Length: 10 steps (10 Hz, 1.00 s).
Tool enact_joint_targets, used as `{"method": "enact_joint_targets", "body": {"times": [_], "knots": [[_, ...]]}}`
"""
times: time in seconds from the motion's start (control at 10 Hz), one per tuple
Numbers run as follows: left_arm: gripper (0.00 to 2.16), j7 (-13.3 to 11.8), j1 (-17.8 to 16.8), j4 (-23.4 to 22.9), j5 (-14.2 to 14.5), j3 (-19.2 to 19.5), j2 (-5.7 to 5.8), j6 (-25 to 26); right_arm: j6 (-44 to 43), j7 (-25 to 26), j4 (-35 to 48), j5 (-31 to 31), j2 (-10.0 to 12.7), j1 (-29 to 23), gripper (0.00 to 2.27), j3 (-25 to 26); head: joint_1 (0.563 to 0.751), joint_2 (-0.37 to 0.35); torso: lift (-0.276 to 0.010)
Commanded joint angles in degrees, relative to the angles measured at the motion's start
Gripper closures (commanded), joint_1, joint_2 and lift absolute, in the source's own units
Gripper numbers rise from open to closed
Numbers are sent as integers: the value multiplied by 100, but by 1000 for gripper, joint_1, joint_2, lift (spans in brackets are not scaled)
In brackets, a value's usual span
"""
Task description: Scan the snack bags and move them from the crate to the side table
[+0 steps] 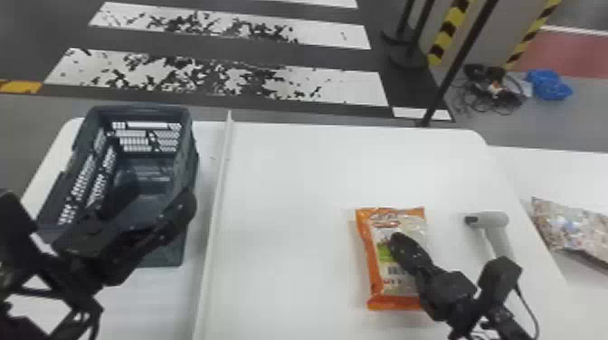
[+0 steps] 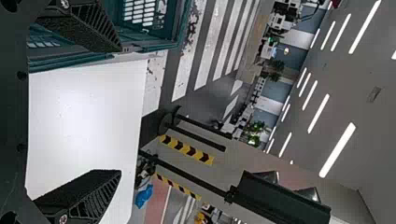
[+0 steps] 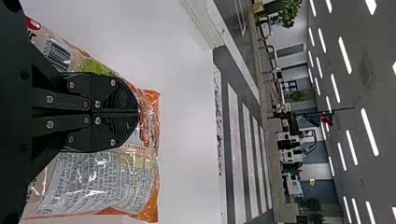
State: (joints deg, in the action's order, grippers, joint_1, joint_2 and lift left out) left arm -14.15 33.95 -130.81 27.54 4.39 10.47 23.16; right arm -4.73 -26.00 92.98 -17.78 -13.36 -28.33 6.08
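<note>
The right pincer is narrow, its two black fingers together above the orange snack bag; whether it touches the bag, I cannot tell. The left pincer is wide, its fingers well apart over the crate. Under both arms spreads a large white table, with a raised white strip running front to back between the crate and the orange bag. A second white table, the side table, adjoins it on the right. The dark grey-green plastic crate, with slotted walls, stands at the left end of the large table. The orange snack bag lies flat on the right part of that table, its barcode facing up. Another snack bag, clear and shiny with mottled contents, lies on the side table. Between the two bags is a pale handheld scanner, its dark nose pointing left towards the orange bag.
</note>
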Motion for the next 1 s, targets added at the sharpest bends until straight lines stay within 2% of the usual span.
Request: {"method": "enact_joint_targets", "body": {"times": [0.0,0.1,0.2,0.3,0.4,0.5,0.6,0.7,0.8,0.9], "knots": [[66,0,-11,-24,-29,-17,-1,0,-304,-213,370,-296,0,-173,2084,112,695,-132,-87],[66,0,-28,-59,-64,-8,-1,-17,-181,-301,1038,-612,0,-401,1477,314,695,-128,-87],[66,26,-20,-156,-82,-17,-1,-17,188,-309,1662,-744,0,-551,350,552,695,-127,-87],[66,70,-28,-279,-152,-78,-1,0,715,-309,2039,-893,9,-568,-1,877,695,-132,-87],[66,123,-11,-367,-319,-166,-1,0,891,-204,2083,-885,53,-542,6,1220,695,-145,-87],[66,123,-2,-393,-390,-254,8,-17,909,25,1899,-779,53,-507,26,1650,695,-186,-87],[66,123,42,-437,-398,-254,8,-17,961,7,1547,-788,-9,-419,39,2002,695,-254,-87],[66,114,42,-402,-398,-280,8,-35,961,-107,1134,-779,-255,-366,46,2266,695,-292,-87],[66,88,59,-296,-398,-333,-1,-263,944,-283,695,-735,-457,-261,90,2380,695,-350,-87],[66,114,59,-279,-530,-412,-1,-299,891,-591,159,-709,-659,-111,107,2424,695,-350,-87]]}}
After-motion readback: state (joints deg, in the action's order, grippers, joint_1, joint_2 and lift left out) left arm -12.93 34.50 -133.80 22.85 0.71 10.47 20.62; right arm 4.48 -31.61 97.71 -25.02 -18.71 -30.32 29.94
